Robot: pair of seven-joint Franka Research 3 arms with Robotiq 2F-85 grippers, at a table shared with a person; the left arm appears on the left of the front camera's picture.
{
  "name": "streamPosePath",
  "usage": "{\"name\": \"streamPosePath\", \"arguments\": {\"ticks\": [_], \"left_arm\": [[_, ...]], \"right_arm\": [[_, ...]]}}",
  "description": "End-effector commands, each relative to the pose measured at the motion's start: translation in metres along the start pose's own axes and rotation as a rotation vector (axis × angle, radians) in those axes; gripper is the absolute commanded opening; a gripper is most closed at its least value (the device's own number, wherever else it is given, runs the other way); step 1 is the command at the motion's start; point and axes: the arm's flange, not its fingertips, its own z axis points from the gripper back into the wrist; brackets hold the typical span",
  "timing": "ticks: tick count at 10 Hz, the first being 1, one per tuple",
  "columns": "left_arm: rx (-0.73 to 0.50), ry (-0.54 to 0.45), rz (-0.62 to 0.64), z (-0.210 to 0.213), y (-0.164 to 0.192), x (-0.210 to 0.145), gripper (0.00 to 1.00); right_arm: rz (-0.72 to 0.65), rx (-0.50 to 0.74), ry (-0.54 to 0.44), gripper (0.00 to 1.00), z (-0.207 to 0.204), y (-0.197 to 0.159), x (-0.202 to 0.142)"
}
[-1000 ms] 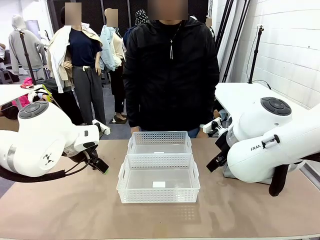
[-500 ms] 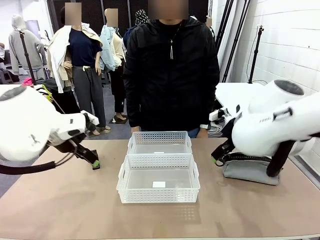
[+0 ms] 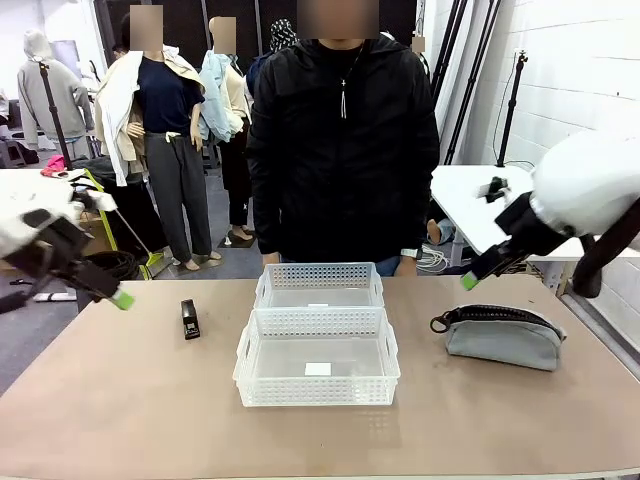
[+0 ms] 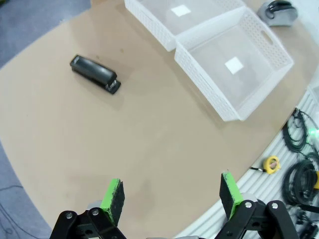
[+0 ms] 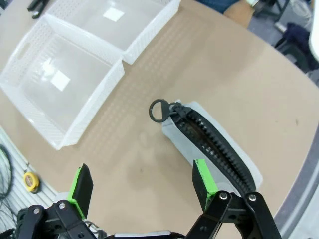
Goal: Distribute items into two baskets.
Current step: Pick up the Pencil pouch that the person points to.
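Both arms are swinging outward, uncovering the black stapler (image 3: 189, 319) on the counter (image 3: 120, 400) left of the near basket (image 3: 317, 392) and far basket (image 3: 320, 270), and the grey zip pouch (image 3: 500, 342) right of them. The left pincer (image 3: 122, 299) and right pincer (image 3: 469, 281) are standing spread, empty. The near basket's white sticker (image 3: 318, 369) is showing no legible print.

Right gripper (image 5: 142, 183) hangs above the table (image 5: 239, 89), jaws spread wide, nothing between the green pads (image 5: 203, 180). Just beyond the right-hand finger lies a grey pouch (image 5: 185, 134), its black zipper (image 5: 212, 144) running back toward that finger, and the ring pull (image 5: 158, 110) sits ahead between the fingers. Ahead of the left-hand finger, the nearer basket (image 5: 94, 107) touches the farther basket (image 5: 149, 40), both bare inside but for white labels.
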Motion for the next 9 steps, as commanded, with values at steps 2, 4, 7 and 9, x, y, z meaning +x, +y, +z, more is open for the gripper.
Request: {"name": "streamPosePath", "arguments": {"ticks": [2,4,7,9], "left_arm": [[-0.091,-0.045,0.132,0.060,0.026,-0.027,1.00],[-0.054,-0.089,0.155,0.095,0.043,-0.032,1.00],[-0.037,-0.194,0.170,0.128,0.078,-0.054,1.00],[0.005,-0.310,0.201,0.140,0.091,-0.069,1.00]], "right_arm": [[-0.086,0.128,-0.077,1.00,0.034,-0.034,-0.010],[-0.101,0.179,-0.127,1.00,0.050,-0.043,-0.019],[-0.138,0.236,-0.172,1.00,0.071,-0.056,-0.045],[-0.174,0.196,-0.222,1.00,0.086,-0.067,-0.065]]}}
